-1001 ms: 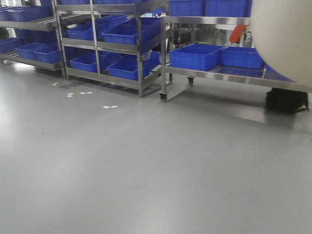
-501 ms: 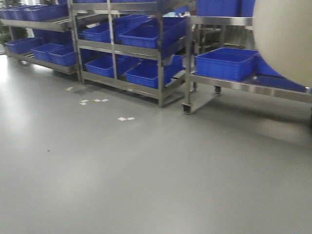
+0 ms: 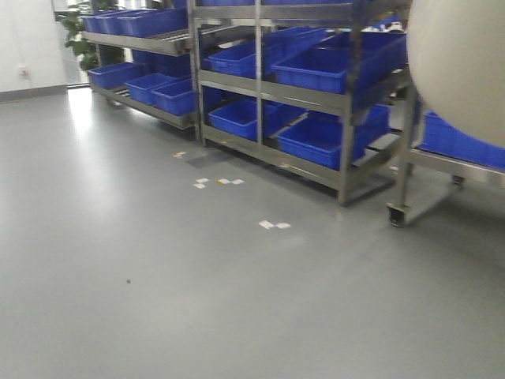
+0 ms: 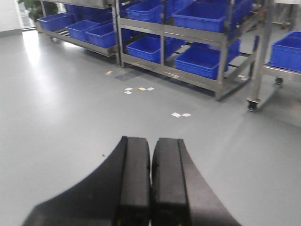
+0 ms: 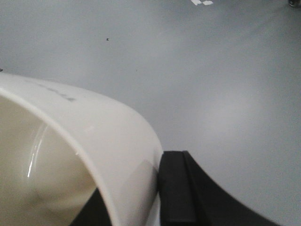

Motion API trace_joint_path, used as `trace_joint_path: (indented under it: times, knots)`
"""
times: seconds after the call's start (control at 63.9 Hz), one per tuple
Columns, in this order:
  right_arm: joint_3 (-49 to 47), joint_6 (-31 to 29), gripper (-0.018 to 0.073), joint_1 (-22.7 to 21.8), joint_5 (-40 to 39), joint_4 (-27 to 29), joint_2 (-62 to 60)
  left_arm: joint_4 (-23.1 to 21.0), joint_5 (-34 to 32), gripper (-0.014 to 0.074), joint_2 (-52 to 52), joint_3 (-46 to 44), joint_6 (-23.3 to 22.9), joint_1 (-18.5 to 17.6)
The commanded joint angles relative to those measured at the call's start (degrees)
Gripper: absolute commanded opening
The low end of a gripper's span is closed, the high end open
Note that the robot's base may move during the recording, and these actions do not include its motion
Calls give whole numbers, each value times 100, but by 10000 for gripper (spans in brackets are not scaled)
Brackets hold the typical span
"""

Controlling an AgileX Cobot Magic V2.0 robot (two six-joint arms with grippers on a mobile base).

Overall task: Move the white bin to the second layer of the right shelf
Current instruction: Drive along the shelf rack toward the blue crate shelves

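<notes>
The white bin [image 3: 461, 63] fills the top right corner of the front view, held up off the floor. In the right wrist view its cream rim and wall [image 5: 94, 136] curve across the lower left. My right gripper [image 5: 136, 183] is shut on that wall, with one black finger [image 5: 176, 188] outside and the other inside the tub. My left gripper [image 4: 151, 141] hangs over bare grey floor, shut with nothing between its pads. I cannot tell which of the steel racks ahead holds the right shelf second layer.
Steel racks loaded with blue crates [image 3: 331, 67] line the far side from left to right. A wheeled steel trolley leg [image 3: 398, 209] stands at the right. White paper scraps [image 3: 272, 225] lie on the grey floor. A plant [image 3: 79, 31] and a white wall are at far left.
The whole view has swung left: the racks and trolley slid to the right in the picture and look nearer. The bin stays in the top right corner, still held.
</notes>
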Motion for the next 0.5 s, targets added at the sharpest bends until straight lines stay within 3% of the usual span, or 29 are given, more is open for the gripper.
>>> trace_joint_path:
  times: [0.0, 0.485]
  knots:
    - [-157, -7, 52, -18, -476, 2, 3, 2, -487, 85, -83, 156, -26, -28]
    - [-157, -7, 52, -18, -341, 8, 6, 2, -487, 85, -83, 156, -26, -28]
